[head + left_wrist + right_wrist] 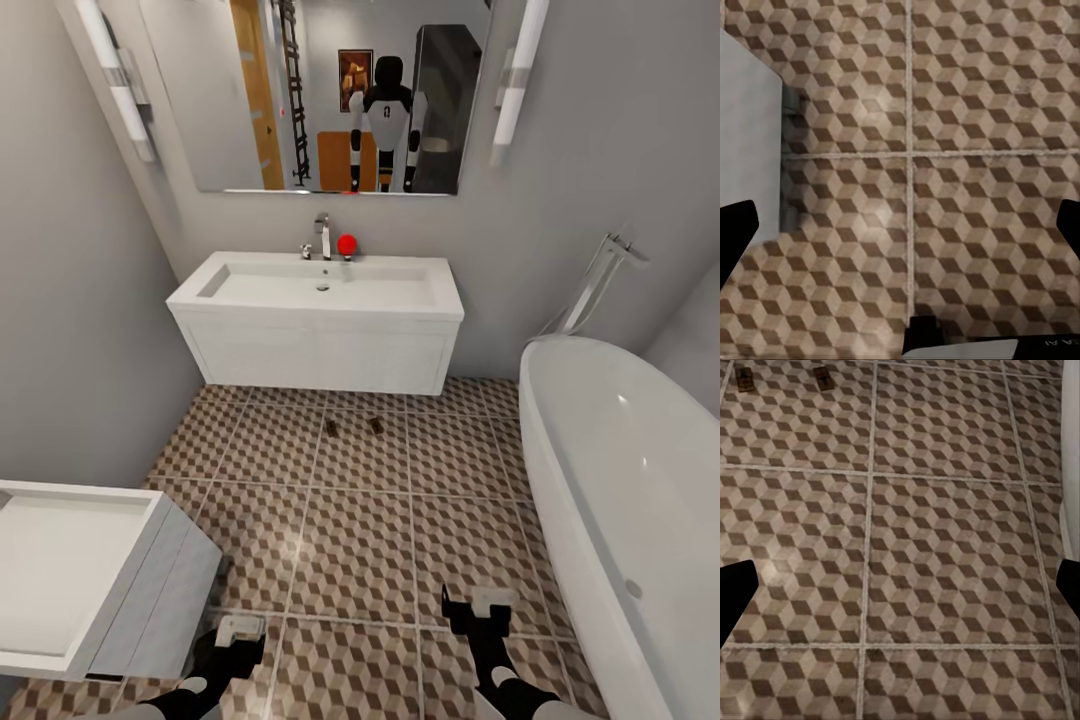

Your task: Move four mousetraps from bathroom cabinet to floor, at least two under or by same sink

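Two mousetraps lie side by side on the bathroom floor, just in front of the white wall-hung bathroom sink. In the right wrist view both mousetraps show as small tan boards on the cube-pattern tiles, well ahead of the fingers. My left gripper hangs open over bare tiles with nothing in it. My right gripper is open and empty too, high over the floor. The cabinet is out of view.
A small square white unit stands close on my left, next to the left gripper. A white bathtub runs along the right. A red ball sits by the chrome tap. The mirror reflects my body.
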`<state>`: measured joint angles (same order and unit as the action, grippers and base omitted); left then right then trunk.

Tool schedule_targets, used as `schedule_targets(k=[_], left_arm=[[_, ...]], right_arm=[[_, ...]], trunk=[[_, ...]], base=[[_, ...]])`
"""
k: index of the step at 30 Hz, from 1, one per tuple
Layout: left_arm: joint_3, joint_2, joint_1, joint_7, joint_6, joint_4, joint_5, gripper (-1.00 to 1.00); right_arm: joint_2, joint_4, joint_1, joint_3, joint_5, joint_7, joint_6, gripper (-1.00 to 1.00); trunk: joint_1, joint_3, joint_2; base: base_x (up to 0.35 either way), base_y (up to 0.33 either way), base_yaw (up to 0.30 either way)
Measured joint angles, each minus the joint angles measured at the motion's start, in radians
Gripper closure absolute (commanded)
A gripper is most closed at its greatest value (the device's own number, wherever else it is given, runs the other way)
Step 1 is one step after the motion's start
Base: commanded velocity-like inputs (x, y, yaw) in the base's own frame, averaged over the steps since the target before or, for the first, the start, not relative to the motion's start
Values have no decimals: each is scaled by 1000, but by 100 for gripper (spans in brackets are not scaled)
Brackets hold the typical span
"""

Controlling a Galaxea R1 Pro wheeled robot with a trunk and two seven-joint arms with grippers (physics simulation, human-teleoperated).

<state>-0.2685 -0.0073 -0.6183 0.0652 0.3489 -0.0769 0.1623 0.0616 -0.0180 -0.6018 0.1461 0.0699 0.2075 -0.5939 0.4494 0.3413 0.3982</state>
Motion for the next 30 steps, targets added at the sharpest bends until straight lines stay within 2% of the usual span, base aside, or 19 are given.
schedule_targets(k=[10,30], left_arm=[[-1,0,0,-1,-24,0,0,-100],[-1,-5,0,-5,-28,0,-1,-100]], right_arm=[[2,0,14,0,1,-1,0,-100],[1,0,15,0,1,0,0,-100]], trunk=[[0,-15,0],[0,-48,0]], base=[[0,0,0],[0,0,0]])
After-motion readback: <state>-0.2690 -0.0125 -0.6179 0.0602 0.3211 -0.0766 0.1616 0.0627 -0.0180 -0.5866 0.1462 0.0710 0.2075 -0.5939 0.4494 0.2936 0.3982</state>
